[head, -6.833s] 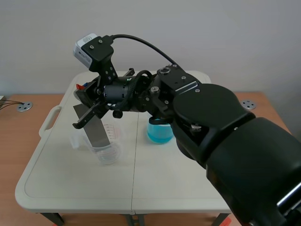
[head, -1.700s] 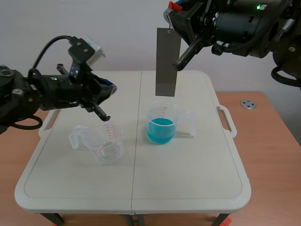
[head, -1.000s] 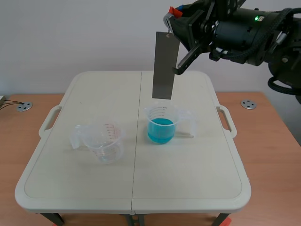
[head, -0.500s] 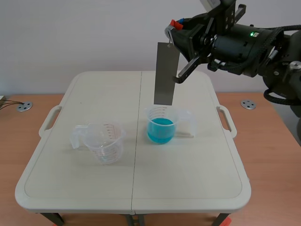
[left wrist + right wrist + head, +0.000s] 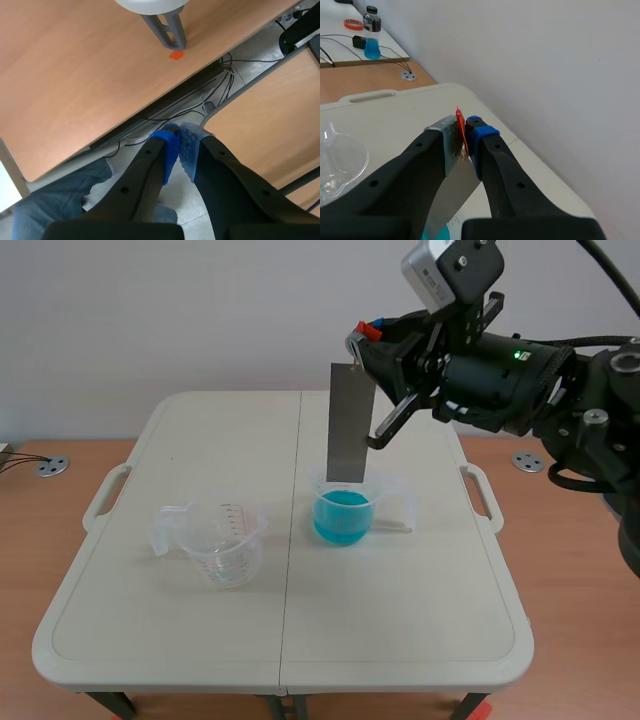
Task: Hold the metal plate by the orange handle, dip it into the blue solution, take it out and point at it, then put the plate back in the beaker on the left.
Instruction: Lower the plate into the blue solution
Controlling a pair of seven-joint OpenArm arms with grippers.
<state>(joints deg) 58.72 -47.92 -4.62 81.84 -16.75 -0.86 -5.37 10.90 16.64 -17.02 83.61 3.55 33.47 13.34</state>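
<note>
Clamped on the thin orange handle, the right gripper hangs the grey metal plate over the clear beaker of blue solution; dipping, pointing and return remain.

Black arm, grey camera, blue-padded tool

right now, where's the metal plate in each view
Scene view: the metal plate hangs upright from the right gripper, its lower edge at the rim of the blue-liquid beaker.
Left wrist view: not in it.
Right wrist view: pinched between this gripper's own fingers.
Shared landmark: the white table, in the scene and right wrist views.
</note>
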